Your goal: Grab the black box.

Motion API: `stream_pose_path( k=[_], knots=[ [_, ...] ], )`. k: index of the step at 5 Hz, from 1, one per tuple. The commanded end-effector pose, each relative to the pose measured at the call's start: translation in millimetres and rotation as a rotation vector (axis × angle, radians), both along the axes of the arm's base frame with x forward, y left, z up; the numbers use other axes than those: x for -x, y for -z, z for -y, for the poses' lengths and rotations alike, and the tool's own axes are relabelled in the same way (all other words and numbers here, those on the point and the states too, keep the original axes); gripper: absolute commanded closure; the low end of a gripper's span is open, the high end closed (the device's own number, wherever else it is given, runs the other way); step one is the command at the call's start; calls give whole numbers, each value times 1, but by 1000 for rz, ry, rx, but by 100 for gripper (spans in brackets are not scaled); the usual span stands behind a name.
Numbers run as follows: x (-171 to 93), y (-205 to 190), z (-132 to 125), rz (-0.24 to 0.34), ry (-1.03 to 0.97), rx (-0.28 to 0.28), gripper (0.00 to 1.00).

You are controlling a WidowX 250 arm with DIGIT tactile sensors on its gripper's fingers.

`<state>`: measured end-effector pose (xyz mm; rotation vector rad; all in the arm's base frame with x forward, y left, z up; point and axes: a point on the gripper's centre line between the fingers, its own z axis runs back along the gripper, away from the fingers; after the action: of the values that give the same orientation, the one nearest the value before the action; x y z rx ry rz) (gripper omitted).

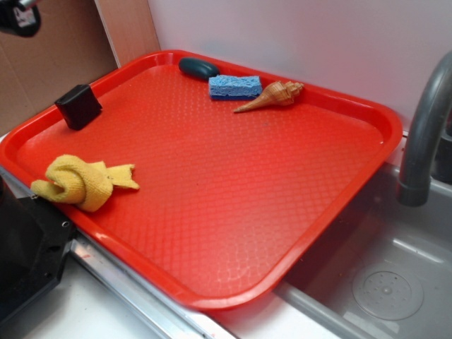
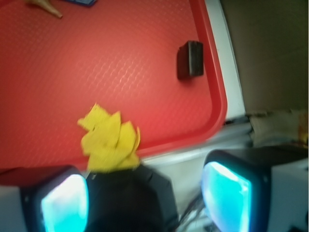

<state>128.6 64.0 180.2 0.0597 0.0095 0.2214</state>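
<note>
The black box [image 1: 78, 106] stands on edge at the far left of the red tray [image 1: 233, 212], close to its rim. In the wrist view the box [image 2: 189, 59] is at the upper right, near the tray's edge [image 2: 219, 72]. My gripper [image 2: 145, 198] is open, its two cyan-padded fingers [image 2: 65, 205] set wide apart with nothing held between them. It hangs high above the tray's near left corner, well away from the box. Only a dark part of the gripper [image 1: 18, 15] shows in the exterior view's top left corner.
A crumpled yellow cloth [image 1: 81, 180] lies at the tray's left front. A dark teal lump [image 1: 198, 68], a blue sponge [image 1: 234, 86] and a seashell [image 1: 274, 95] lie along the back. A black machine body [image 1: 25, 254] sits left front. A grey faucet [image 1: 424, 127] and sink [image 1: 381, 282] are at right.
</note>
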Motion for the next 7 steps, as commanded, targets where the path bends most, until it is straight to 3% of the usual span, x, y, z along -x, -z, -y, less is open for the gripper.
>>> stream_pose_path(
  k=[1, 5, 6, 7],
  knots=[
    [-38, 42, -33, 25, 145, -82, 0],
    [-38, 42, -33, 25, 145, -82, 0],
    [-35, 59, -73, 68, 55, -87, 0],
    [-40, 76, -80, 67, 11, -90, 0]
  ],
)
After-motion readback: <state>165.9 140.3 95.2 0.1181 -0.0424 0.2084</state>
